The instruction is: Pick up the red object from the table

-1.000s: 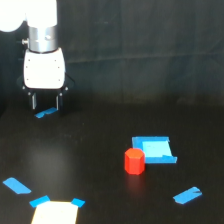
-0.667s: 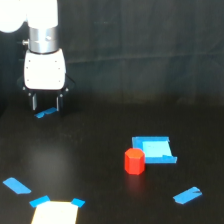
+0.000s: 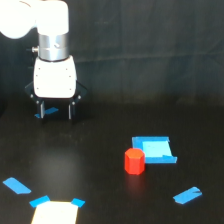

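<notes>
The red object (image 3: 134,161) is a small stubby red-orange block standing on the black table (image 3: 90,165), right of centre in the exterior view. My gripper (image 3: 55,112) hangs from the white arm at the upper left, well away from the block. Its two dark fingers (image 3: 41,110) point down with a gap between them and hold nothing; it is open. A blue tape strip shows through that gap.
A light-blue flat square piece (image 3: 156,149) lies right behind the red block, touching or nearly touching it. Blue tape strips (image 3: 187,195) lie scattered on the table, one at the left (image 3: 16,186). A pale rectangular patch (image 3: 55,213) sits at the bottom left edge.
The arm has shifted slightly toward the exterior view's right. The red block has not moved.
</notes>
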{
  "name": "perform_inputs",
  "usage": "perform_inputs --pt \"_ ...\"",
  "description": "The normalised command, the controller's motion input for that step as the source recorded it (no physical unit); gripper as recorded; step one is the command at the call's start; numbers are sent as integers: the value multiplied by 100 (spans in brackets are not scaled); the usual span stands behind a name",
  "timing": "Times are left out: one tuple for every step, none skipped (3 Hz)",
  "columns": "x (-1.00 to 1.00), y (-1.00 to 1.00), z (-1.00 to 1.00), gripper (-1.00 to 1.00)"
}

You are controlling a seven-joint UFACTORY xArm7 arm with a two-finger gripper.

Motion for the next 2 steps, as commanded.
perform_inputs --pt "51 3 -32 100" --pt "18 -7 -55 94"
